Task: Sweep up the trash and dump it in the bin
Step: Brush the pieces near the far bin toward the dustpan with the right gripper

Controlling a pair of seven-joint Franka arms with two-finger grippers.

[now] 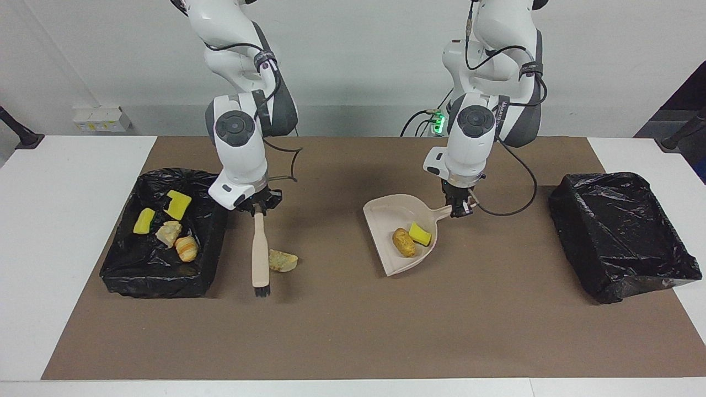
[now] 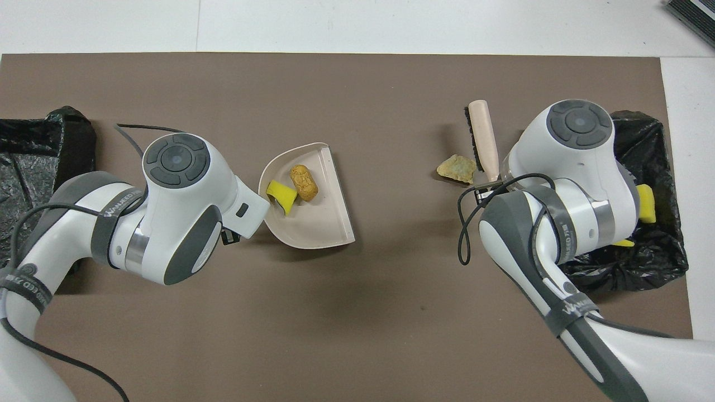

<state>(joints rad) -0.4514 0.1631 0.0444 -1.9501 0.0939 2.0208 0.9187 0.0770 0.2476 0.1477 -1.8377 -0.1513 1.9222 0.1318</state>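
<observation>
Four scraps (image 1: 165, 225) already lie in the black-lined bin (image 1: 205, 259) at the right arm's end of the desk (image 1: 353, 331): two yellow sponge pieces and two bread-like chunks. Two more ride in the beige dustpan (image 1: 386, 212) near the desk's middle, a brown chunk (image 1: 404, 243) and a yellow sponge piece (image 1: 420, 234), not yet dumped. One tan scrap (image 1: 283, 260) is loose on the brown mat, between dustpan and filled bin. Left claw (image 1: 459, 208) is closed on the dustpan's handle, pan held roughly level. Right claw (image 1: 258, 208) is closed on the handle of the beige brush (image 1: 259, 251), which hangs bristles-down; in the facing view the bristle end sits just beside the loose scrap, on the side toward the filled bin (whether bristles touch the mat I cannot tell). Second lined bin (image 1: 620, 231) at the left arm's end shows no trash inside. Judgement: over half done by count; left to do are sweeping the last scrap toward the pan and tipping the pan's load into a bin.
</observation>
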